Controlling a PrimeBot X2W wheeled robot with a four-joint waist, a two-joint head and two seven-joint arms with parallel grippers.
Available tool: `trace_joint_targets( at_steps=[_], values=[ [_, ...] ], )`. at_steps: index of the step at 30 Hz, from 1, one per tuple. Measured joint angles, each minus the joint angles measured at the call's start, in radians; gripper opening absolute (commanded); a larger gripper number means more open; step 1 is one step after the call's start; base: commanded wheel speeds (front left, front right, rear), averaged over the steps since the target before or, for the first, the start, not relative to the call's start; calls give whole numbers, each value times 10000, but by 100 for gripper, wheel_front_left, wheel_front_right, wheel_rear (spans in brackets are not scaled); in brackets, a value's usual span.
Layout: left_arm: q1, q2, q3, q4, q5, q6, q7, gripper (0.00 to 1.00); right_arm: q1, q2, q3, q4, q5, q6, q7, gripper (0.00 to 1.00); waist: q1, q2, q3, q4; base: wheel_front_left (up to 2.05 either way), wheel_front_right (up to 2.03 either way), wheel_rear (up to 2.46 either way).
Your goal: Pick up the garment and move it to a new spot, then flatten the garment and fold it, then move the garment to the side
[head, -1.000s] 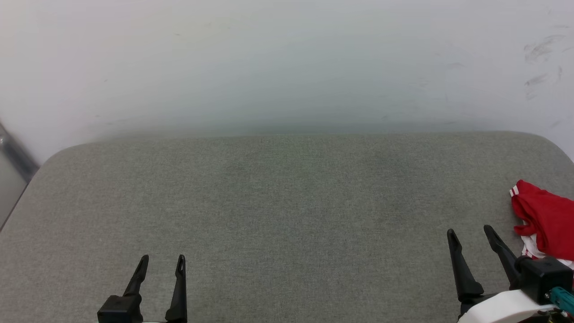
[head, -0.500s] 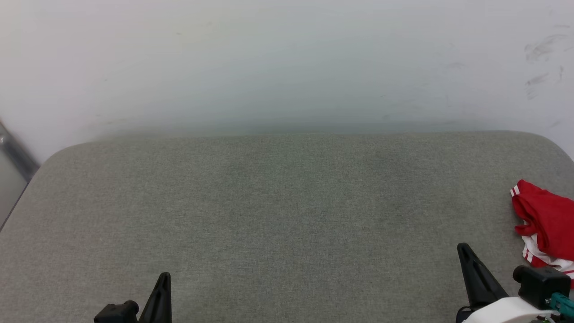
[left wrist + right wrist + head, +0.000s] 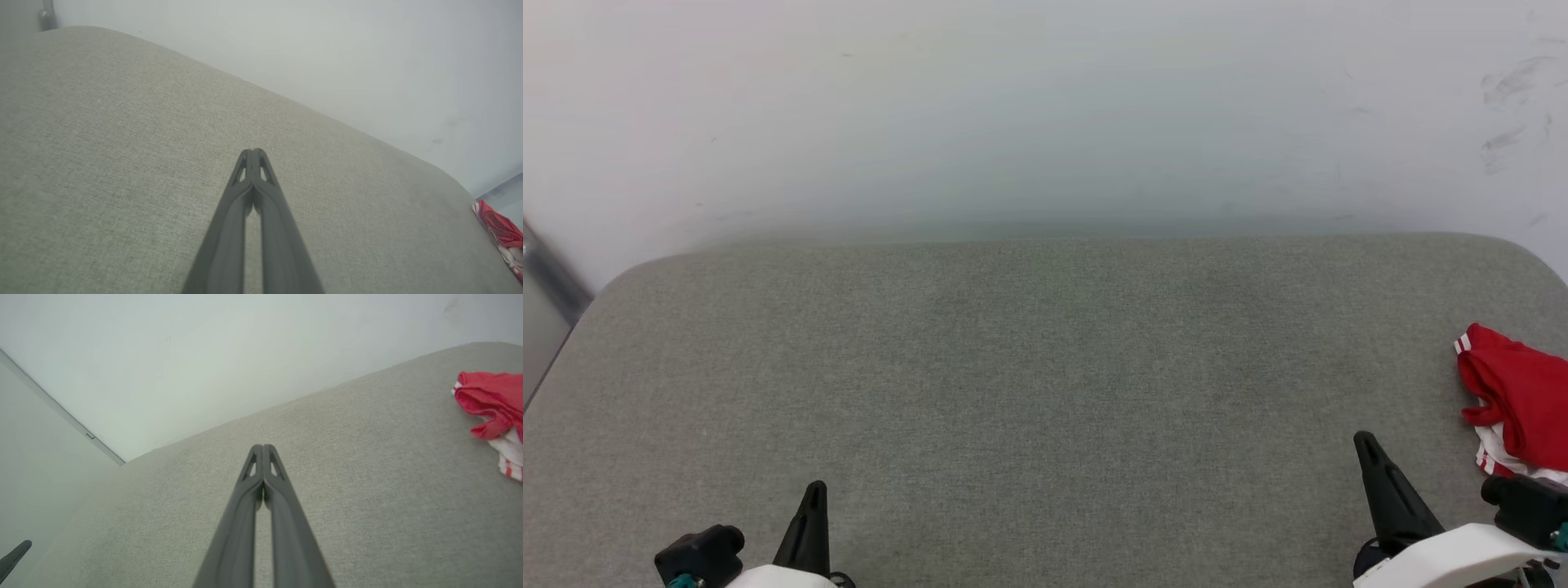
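Left tool (image 3: pixel 253 152): you've got it fully closed, fingers pressed tip to tip, nothing between them. It sits at the lower left of the head view over bare grey tabletop (image 3: pixel 1045 367); it doesn't touch the fabric. Right tool (image 3: pixel 262 447): same state, tips together, holding nothing, at the lower right of the head view with its white forearm (image 3: pixel 1454 555) below it. The garment (image 3: pixel 1515 400) lies crumpled at the right edge of the tabletop, cut off by the head view's frame. It is mostly red, with white cloth and red-and-white striped trim on its near side. It is to the right of the right tool, near it but apart, and well apart from the left tool. The tabletop has rounded far corners. A pale wall (image 3: pixel 1045 122) runs behind it, with scuff marks (image 3: pixel 1507 90) at the upper right. In the right wrist view a dark fingertip of the left tool pokes in at the lower left.
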Motion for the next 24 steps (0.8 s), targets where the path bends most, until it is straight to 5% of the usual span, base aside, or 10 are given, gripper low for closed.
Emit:
trace_joint_targets(
  at_steps=[24],
  values=[
    [-671, -389, 694, 318, -3225, -583, 878, 0, -693, -52, -134, 872, 3661, 0, 84, 0, 0, 0, 171, -40, 0, 0, 0]
  ],
)
